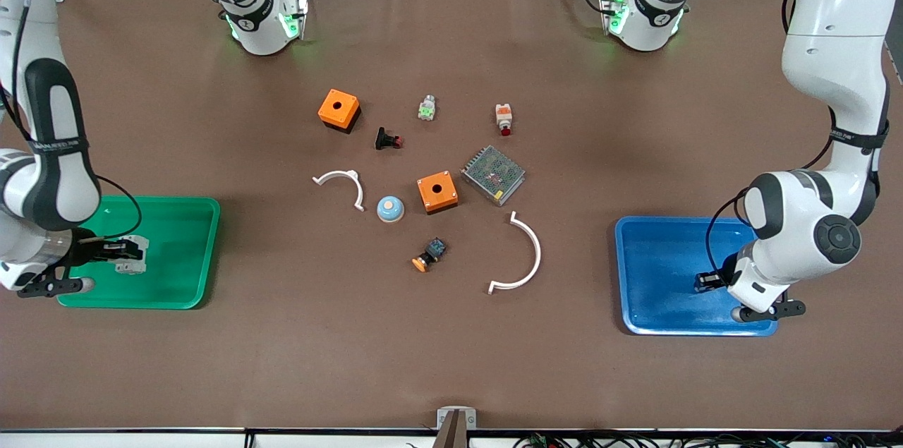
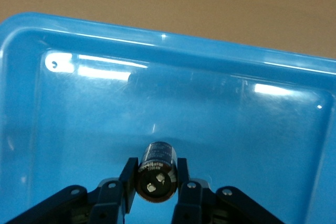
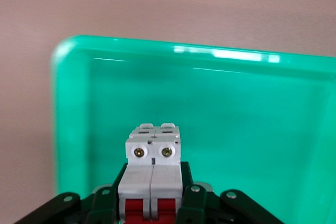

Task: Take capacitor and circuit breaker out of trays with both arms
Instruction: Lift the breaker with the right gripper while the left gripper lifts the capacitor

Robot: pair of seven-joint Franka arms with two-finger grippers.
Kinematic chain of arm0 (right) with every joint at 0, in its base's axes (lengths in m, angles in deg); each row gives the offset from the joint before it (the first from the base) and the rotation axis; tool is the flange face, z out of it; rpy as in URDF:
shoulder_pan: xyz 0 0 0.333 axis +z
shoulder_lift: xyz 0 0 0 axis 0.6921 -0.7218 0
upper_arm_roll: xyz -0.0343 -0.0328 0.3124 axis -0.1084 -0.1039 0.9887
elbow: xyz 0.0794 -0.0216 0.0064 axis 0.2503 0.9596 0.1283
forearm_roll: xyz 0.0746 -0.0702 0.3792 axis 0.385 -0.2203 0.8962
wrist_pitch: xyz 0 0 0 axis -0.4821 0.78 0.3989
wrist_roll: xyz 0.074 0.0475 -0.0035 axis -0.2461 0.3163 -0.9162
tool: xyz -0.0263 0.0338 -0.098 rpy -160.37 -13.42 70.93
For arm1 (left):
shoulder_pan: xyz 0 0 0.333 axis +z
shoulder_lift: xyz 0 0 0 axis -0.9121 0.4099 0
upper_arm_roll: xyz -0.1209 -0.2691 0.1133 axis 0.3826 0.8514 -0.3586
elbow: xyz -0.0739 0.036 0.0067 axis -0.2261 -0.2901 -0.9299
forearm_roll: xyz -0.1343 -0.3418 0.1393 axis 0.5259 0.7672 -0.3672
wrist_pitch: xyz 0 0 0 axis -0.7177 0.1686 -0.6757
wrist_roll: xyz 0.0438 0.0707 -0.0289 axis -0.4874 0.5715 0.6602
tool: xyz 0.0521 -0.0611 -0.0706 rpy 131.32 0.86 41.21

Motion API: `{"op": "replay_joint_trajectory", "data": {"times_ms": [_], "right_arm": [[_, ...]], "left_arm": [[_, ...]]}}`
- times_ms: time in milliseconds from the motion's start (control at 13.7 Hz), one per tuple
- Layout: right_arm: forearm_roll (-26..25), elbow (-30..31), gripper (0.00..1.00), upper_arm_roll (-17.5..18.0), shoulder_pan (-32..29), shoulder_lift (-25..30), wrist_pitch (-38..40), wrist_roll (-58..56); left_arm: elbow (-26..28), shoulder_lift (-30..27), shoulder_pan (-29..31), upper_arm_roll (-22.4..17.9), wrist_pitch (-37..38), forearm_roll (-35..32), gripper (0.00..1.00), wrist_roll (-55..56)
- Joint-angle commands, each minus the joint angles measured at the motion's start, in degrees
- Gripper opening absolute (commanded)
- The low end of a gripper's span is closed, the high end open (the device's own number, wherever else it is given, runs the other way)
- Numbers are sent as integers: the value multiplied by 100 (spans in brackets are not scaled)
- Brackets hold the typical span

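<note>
Reading across the front view from the right arm's end of the table to the left arm's end. At the right arm's end lies the green tray (image 1: pixel 180 250), where I have the right gripper (image 1: pixel 120 250) raised above it, its fingers (image 3: pixel 191 203) clenched on the circuit breaker (image 1: pixel 132 255); in the right wrist view the pale block with its two screws and red switches sits squarely between the pads, over the tray floor. In the middle of the table lies clutter that I leave alone: two orange boxes (image 1: pixel 339 109), a metal mesh unit (image 1: pixel 493 174), two white curved strips (image 1: pixel 522 255) and several small push buttons. At the left arm's end lies the blue tray (image 1: pixel 656 271), with the left gripper (image 1: pixel 709 281) low in it, grasping the capacitor (image 2: pixel 156 171); the left wrist view shows the black cylinder pinched on both sides, silvery end toward the camera. I judge the step in hand to be the grasp, apparently secured by both arms, with the circuit breaker already lifted out of its tray. The next move calls for each arm to carry its part over the tray rim, then outward to bare table.
</note>
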Motion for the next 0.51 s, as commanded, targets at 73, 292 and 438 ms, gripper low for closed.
{"op": "replay_joint_trajectory", "data": {"times_ms": [73, 292, 438], "right_arm": [[-32, 242, 1, 11, 765, 538, 472, 1129], [13, 567, 1, 20, 1432, 661, 323, 1989], [22, 735, 1, 20, 1907, 679, 200, 2692]], "left_arm": [[121, -767, -292, 1, 981, 80, 1, 337], [261, -1022, -792, 44, 1273, 80, 1, 1074], [306, -1032, -1092, 211, 1256, 80, 1, 1969]]}}
